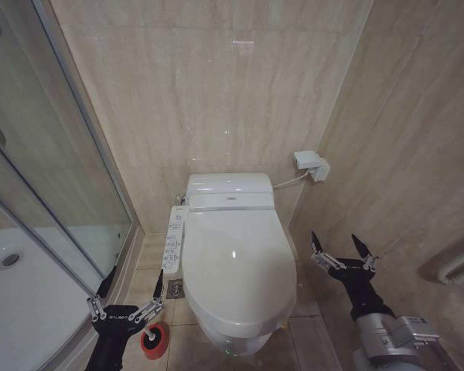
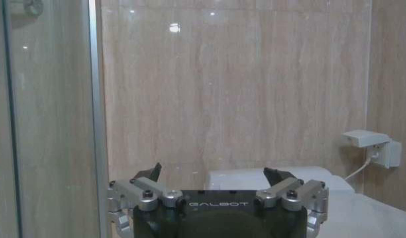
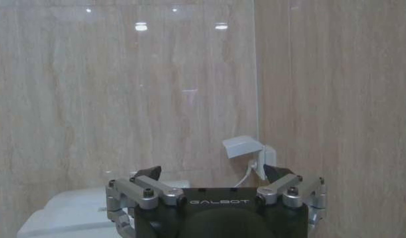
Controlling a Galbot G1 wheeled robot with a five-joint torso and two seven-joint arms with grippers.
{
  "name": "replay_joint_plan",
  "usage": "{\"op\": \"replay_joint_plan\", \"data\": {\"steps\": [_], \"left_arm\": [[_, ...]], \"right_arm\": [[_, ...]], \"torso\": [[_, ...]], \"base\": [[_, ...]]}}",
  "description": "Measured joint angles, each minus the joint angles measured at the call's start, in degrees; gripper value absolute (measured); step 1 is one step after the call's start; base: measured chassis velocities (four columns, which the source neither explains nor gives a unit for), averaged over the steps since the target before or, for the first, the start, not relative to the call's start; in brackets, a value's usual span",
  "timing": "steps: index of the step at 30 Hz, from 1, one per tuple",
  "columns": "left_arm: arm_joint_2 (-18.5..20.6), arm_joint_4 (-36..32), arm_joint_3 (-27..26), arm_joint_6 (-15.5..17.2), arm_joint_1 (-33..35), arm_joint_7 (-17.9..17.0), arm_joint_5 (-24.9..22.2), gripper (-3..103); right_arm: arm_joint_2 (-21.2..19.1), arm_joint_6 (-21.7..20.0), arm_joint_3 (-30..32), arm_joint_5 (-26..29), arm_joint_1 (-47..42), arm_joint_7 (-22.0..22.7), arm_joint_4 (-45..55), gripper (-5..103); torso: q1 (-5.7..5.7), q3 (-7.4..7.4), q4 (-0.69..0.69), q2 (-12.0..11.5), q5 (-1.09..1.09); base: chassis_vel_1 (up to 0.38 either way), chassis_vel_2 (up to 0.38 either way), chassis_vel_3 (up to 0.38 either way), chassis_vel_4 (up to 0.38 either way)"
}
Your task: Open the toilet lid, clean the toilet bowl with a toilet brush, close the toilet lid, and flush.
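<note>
Toilet lid (image 1: 236, 255) down flat over the bowl, left tool (image 1: 128, 293) and right tool (image 1: 343, 249) flanking it, both spread wide and empty (likely staged for the lift), brush holder (image 1: 155, 340) on floor by left tool.

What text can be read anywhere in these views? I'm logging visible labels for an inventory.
"GALBOT" on the left gripper body, in the left wrist view.
"GALBOT" on the right gripper body, in the right wrist view.
Small print on the left gripper body in the head view: too small to read.
Button labels on the side control panel beside the toilet lid: too small to read.
Mark on the toilet tank: unreadable.
</note>
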Motion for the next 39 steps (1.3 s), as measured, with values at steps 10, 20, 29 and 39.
{"op": "replay_joint_plan", "data": {"steps": [10,20,29,39], "left_arm": [[1.2,0.0,-1.6,5.3,-2.6,0.2,-3.3,100],[4.4,0.0,-5.8,19.9,-9.7,0.8,-12.6,100],[7.4,0.0,-9.8,33.6,-16.4,1.5,-21.3,100],[8.3,0.7,-10.4,34.7,-17.9,2.1,-23.0,95]], "right_arm": [[0.0,0.0,0.0,0.0,0.0,0.0,0.0,100],[0.0,0.0,0.0,0.0,0.0,0.0,0.0,100],[0.0,0.0,0.0,0.0,0.0,0.0,0.0,100],[0.0,0.0,0.0,0.0,0.0,0.0,0.0,100]], "torso": [[0.0,0.0,-0.01,0.0,0.0],[0.0,0.0,0.0,0.0,0.0],[0.0,0.0,0.0,0.0,-0.01],[0.0,0.0,0.02,0.0,0.0]], "base": [[0.0,0.0,0.0,0.0],[0.0,0.0,0.0,0.0],[0.0,0.0,0.0,0.0],[0.0,0.0,0.0,0.0]]}}
